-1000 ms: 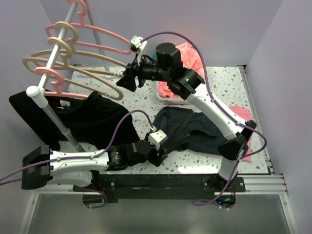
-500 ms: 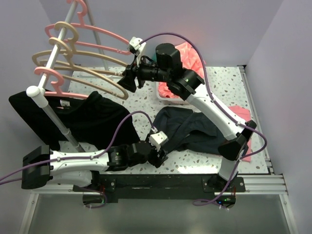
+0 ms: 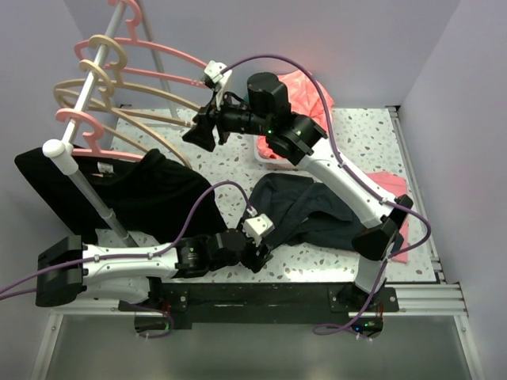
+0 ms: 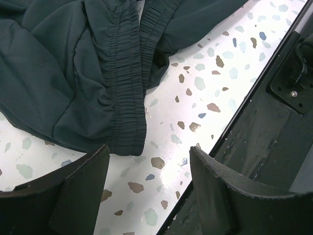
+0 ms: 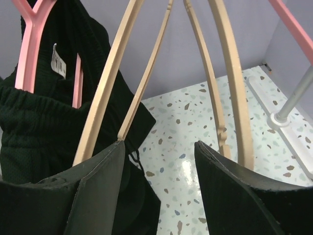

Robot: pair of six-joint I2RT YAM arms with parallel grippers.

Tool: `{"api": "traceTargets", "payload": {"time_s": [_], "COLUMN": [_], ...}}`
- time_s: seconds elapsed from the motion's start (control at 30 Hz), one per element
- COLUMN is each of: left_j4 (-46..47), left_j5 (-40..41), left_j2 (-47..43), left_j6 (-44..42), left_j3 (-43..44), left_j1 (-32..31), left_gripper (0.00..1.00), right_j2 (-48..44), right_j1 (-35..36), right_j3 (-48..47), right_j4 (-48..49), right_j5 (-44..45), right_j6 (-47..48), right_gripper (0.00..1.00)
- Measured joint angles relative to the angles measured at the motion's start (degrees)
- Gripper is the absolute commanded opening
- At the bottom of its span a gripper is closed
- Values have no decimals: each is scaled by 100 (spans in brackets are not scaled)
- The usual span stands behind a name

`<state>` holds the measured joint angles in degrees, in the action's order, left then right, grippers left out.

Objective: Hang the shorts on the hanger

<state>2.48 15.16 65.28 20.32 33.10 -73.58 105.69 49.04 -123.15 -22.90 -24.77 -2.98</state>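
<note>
The dark navy shorts lie crumpled on the speckled table right of centre. Their elastic waistband fills the upper left of the left wrist view. My left gripper is low by the shorts' near left edge; in its own view it is open and empty, with the waistband corner just ahead of the fingertips. Beige hangers hang on the rack rod. My right gripper is raised at their right ends, open. A beige hanger arm runs down behind the left finger; another beige arm passes behind the right finger.
A black T-shirt hangs on a pink hanger and drapes onto the table left. The rack pole slants over it. A white basket with a salmon-pink garment stands at the back. A pink cloth lies right.
My right gripper has moved a little left among the beige hangers' ends, and the lower beige hanger has shifted left. The left arm and shorts have not moved.
</note>
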Motion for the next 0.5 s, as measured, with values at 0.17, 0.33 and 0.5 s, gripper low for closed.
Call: {"api": "traceTargets", "payload": {"time_s": [0.17, 0.33, 0.5], "left_j4": [0, 0, 0], "left_j5": [0, 0, 0], "left_j2": [26, 42, 42], "left_j6": [-2, 0, -2], "left_j3": [0, 0, 0], "left_j1": [0, 0, 0], "left_gripper": [71, 71, 71], "right_j2": [-90, 20, 144], "right_j1": [0, 66, 256], "right_j3": [205, -179, -535], "right_j4": [354, 350, 365], "right_j5": [83, 61, 7], "right_j6": [-192, -236, -214], "right_gripper": [64, 64, 65]}}
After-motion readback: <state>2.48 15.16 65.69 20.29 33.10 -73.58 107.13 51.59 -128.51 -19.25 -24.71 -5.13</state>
